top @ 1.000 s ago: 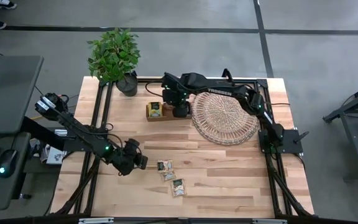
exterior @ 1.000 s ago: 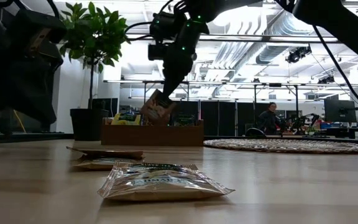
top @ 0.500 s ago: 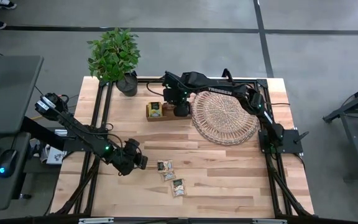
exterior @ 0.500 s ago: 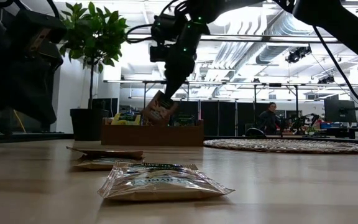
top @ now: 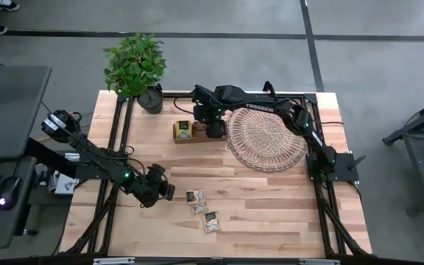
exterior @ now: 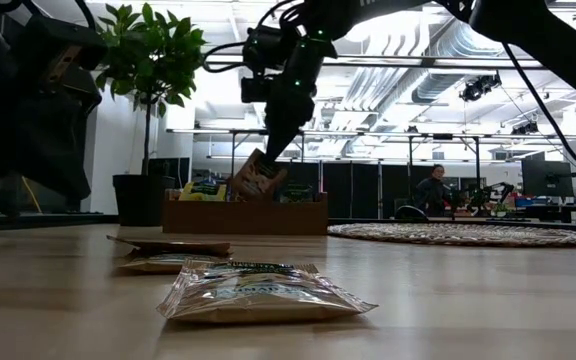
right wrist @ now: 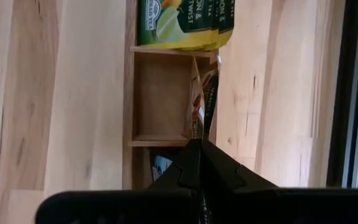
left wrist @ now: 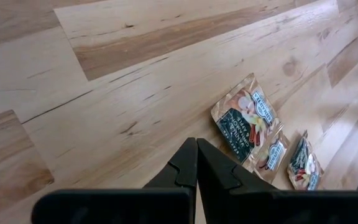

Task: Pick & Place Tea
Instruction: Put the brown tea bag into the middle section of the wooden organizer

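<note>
Right tool holds a sachet over the box.
The right tool (exterior: 268,150) is clamped on a beige sachet (exterior: 258,177) just above the wooden box's (exterior: 245,216) middle compartment, beside the yellow-green sachets (right wrist: 182,23). The left tool (left wrist: 196,163), fingers together and empty, hangs over the bench (top: 271,206) near three loose sachets (top: 202,209).

High camera looks straight down on the whole counter (top: 271,199). Low camera sits at counter level, facing the room. Both share the wooden box (top: 185,131).
</note>
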